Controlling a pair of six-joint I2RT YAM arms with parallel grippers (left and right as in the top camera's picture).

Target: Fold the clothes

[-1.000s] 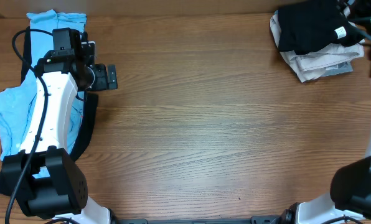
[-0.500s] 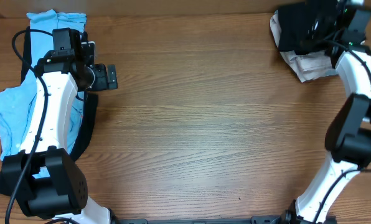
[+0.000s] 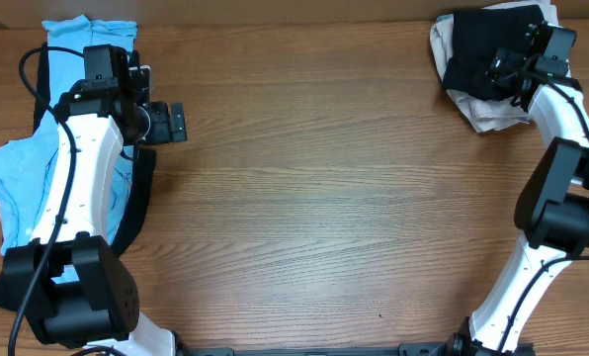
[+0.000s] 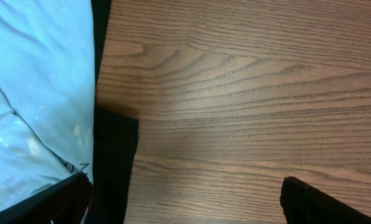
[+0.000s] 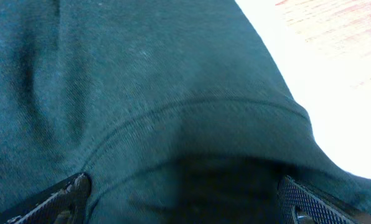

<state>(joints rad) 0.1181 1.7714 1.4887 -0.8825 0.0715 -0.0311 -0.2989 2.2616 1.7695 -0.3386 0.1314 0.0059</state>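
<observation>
A folded black garment (image 3: 482, 54) lies on a pale folded garment (image 3: 500, 107) at the far right of the table. My right gripper (image 3: 502, 69) is over the black garment, jaws open; in the right wrist view the black cloth (image 5: 142, 93) fills the frame between the open fingertips (image 5: 182, 199). A heap of light blue clothes (image 3: 23, 173) with a black garment (image 3: 136, 203) under it lies at the far left. My left gripper (image 3: 176, 123) is open and empty beside that heap, above bare wood (image 4: 235, 93); blue cloth (image 4: 30, 93) and the black edge (image 4: 114, 162) show at its left.
The wooden table (image 3: 324, 198) stretches between the two piles. The left arm (image 3: 72, 198) lies over the blue heap. The right arm (image 3: 571, 198) runs along the right edge.
My right arm has swung in from the far right corner and come down over the black garment on the right pile. The left arm has not moved.
</observation>
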